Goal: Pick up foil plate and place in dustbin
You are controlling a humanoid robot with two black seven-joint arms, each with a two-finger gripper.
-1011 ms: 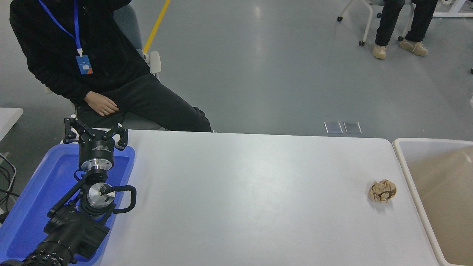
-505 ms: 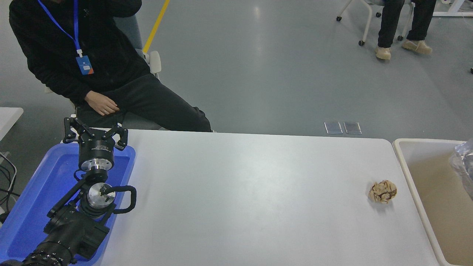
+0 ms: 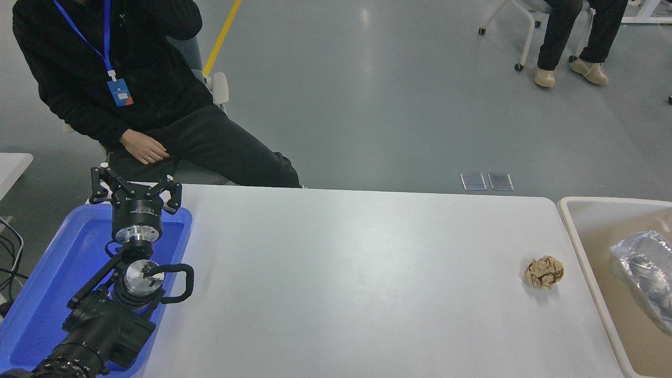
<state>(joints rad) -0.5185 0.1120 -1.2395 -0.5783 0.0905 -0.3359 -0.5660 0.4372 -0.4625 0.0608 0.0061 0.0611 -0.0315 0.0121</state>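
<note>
White table (image 3: 341, 273) mostly bare; foil plate (image 3: 643, 273) inside dustbin (image 3: 577, 236).

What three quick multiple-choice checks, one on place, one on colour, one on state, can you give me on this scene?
1. Where is the foil plate?
A. on the table
B. within the dustbin's opening
C. in the blue tray

2. What colour is the tray under the left gripper?
A. blue
B. green
C. red

3. How do the left gripper's jaws stand?
A. shut on the paper ball
B. shut on foil
C. open, holding nothing

Answers:
1 B, foil shows inside the beige rim.
2 A, blue walls surround the parked arm.
3 C, the jaws are spread; the paper ball lies far away.
</note>
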